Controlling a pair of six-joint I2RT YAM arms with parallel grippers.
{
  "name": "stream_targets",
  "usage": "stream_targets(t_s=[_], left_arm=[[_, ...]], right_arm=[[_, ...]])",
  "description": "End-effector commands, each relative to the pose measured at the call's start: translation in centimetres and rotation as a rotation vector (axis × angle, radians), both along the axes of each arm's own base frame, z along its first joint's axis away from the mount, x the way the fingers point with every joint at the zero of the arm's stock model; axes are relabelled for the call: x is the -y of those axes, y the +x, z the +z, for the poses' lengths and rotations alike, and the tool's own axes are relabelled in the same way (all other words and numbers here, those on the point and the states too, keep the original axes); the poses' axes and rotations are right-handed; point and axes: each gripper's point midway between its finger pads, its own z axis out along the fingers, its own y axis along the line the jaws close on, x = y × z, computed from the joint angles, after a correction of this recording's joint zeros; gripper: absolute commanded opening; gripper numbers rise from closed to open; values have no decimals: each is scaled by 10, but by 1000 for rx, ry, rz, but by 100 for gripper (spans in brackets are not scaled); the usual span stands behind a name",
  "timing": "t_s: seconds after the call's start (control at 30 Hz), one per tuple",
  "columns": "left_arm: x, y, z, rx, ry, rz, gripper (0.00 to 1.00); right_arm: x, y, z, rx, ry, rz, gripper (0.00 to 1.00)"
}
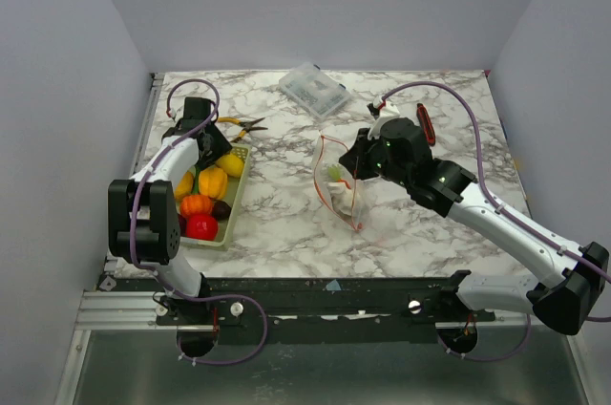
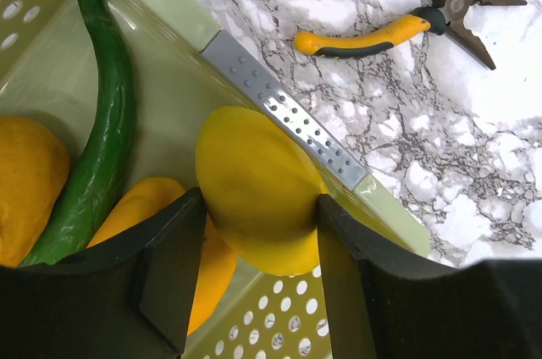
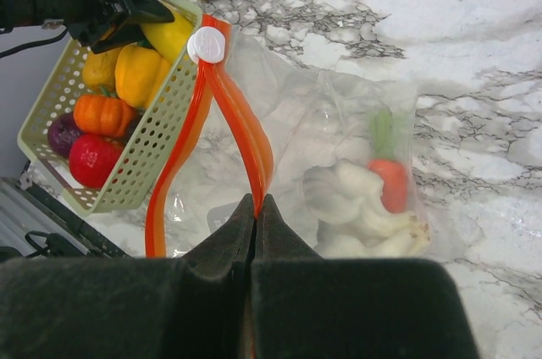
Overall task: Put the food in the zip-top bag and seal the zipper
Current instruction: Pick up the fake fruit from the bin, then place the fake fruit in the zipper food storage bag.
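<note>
My left gripper (image 1: 221,154) reaches into the pale green basket (image 1: 227,223), and its fingers (image 2: 174,249) are closed on both sides of a yellow lemon (image 2: 254,164) beside the basket rim. My right gripper (image 3: 257,200) is shut on the red-orange zipper (image 3: 246,122) and holds the clear zip-top bag (image 1: 339,185) up with its mouth spread open. A white slider (image 3: 207,44) sits at the zipper's far end. White garlic (image 3: 347,202) and an orange carrot (image 3: 389,183) lie inside the bag.
The basket also holds a yellow pepper (image 1: 212,181), an orange pumpkin (image 1: 196,204), a red tomato (image 1: 201,226) and a green cucumber (image 2: 106,122). Yellow-handled pliers (image 1: 243,124) lie behind the basket. A clear lidded box (image 1: 313,90) stands at the back, with a red knife (image 1: 424,126) to its right.
</note>
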Motion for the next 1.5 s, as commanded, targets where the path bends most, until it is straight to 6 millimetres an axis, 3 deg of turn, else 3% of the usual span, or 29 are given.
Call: stream_targets(t_s=[0.0, 0.23, 0.47, 0.6, 0.77, 0.9, 1.1, 1.23, 1.47], left_arm=[[-3, -2, 5, 13, -10, 24, 29], [-2, -17, 48, 123, -26, 29, 10], [-1, -38, 88, 236, -17, -7, 0], [6, -54, 114, 324, -18, -81, 0], [63, -76, 174, 617, -121, -407, 0], [114, -117, 229, 880, -158, -655, 0], [166, -185, 291, 1237, -187, -937, 0], [191, -212, 301, 1352, -157, -1075, 0], [226, -195, 285, 1299, 139, -1092, 0]], right_arm=[[-9, -1, 5, 4, 33, 25, 0], [-9, -2, 1, -4, 30, 28, 0], [-12, -3, 3, -5, 45, 38, 0], [-12, -4, 4, -4, 52, 39, 0], [-18, -5, 3, -14, 68, 60, 0], [-23, -6, 2, -24, 85, 74, 0], [-24, -6, 2, -27, 90, 75, 0], [-24, -6, 5, -24, 96, 73, 0], [-28, -13, 12, -35, 125, 108, 0]])
